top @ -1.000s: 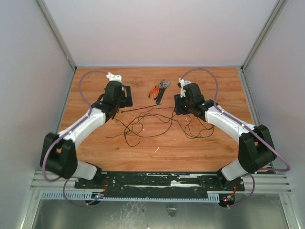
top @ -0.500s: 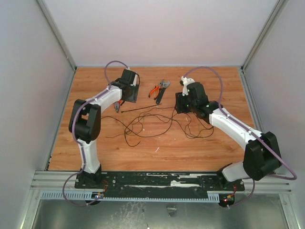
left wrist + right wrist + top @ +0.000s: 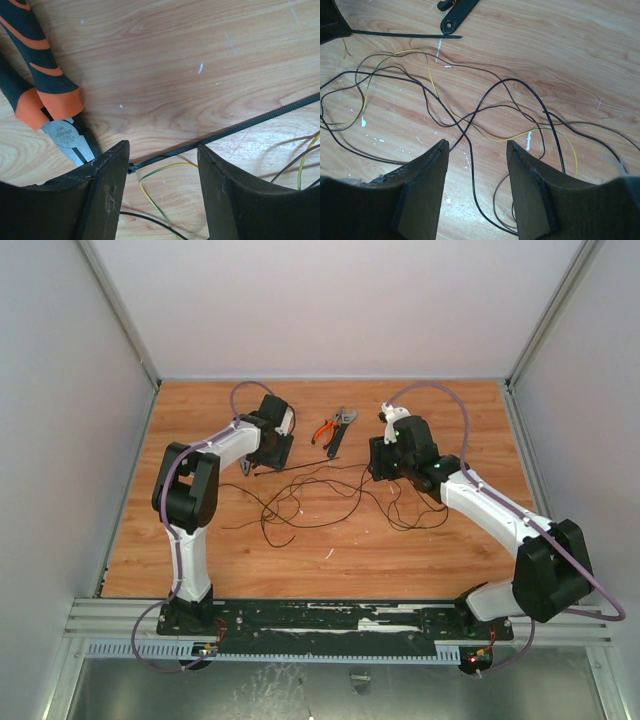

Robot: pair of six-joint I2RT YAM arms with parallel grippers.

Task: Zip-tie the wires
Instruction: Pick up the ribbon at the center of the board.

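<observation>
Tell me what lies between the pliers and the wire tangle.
The zip tie lies flat across that stretch, with the pliers beyond it and the wires nearer the arms. The top view shows this.

The counter (image 3: 210, 45) is wood-grained and smooth with a faint sheen, flecked with small white scuffs. The zip tie (image 3: 250, 122) is black plastic with a finely ribbed face, and the wires (image 3: 517, 80) have smooth, thin insulation. The pliers (image 3: 47, 80) pair rubbery orange-and-black grips with dull grey metal; the left gripper (image 3: 161, 150) has matt black, lightly scratched jaws.
</observation>
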